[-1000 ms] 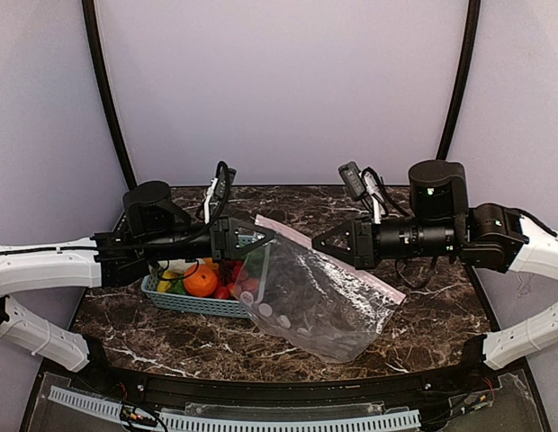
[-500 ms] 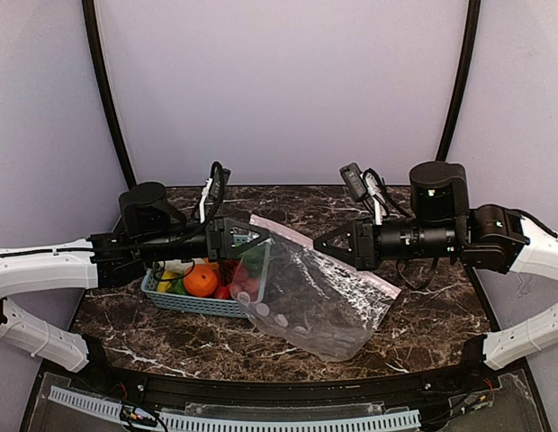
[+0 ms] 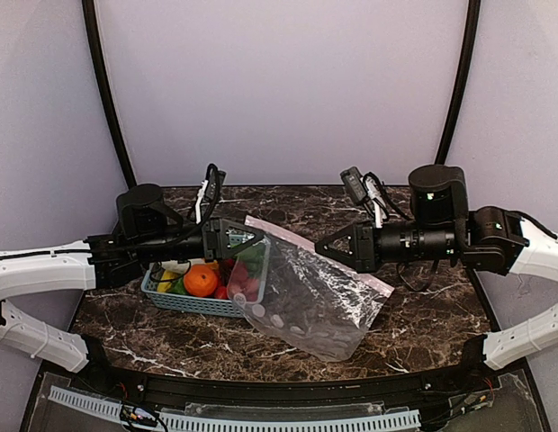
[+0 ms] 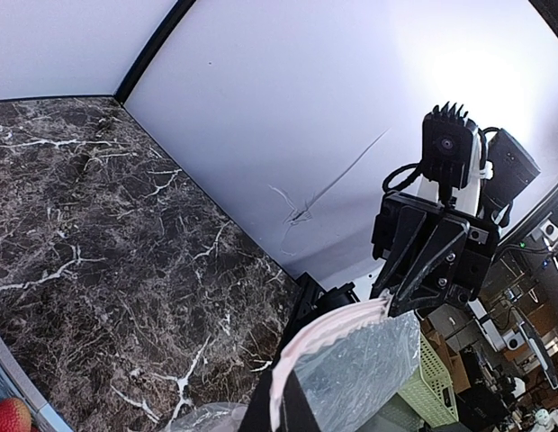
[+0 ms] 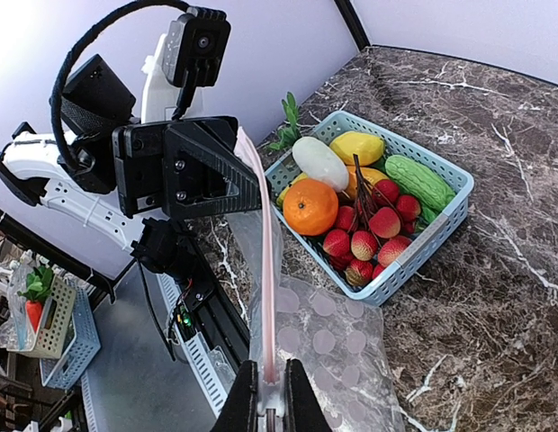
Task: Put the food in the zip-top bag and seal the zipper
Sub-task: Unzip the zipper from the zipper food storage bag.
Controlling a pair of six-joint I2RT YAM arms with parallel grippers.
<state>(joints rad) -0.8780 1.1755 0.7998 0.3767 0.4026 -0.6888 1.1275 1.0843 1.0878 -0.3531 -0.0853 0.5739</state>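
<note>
Dangling the bag (image 3: 306, 301) toward the near table (image 3: 423, 324) edge, right beside the basket (image 3: 193, 304), food (image 3: 200, 281) not yet bagged. Pinching the zipper (image 5: 268, 297) edge taut between left gripper (image 3: 261, 241) and right gripper (image 3: 320, 245), both clamped tight on it. Better to ease in slack and part the mouth. No readable writing anywhere.

clear flat plastic zip-top bag (image 3: 306, 301): pale round dots | thin zipper strip (image 5: 268, 297): pink | lattice plastic basket (image 5: 436, 236): light blue | round toy orange (image 5: 310, 206): bright orange | toy lychees (image 5: 384, 222): red | bumpy toy cucumber (image 5: 418, 180): green | oval toy radish (image 5: 319, 162): white | toy pepper (image 5: 356, 146): yellow | marble-look bench (image 5: 495, 117): dark brown, white veins | back wall (image 3: 279, 90): pale lilac
</note>
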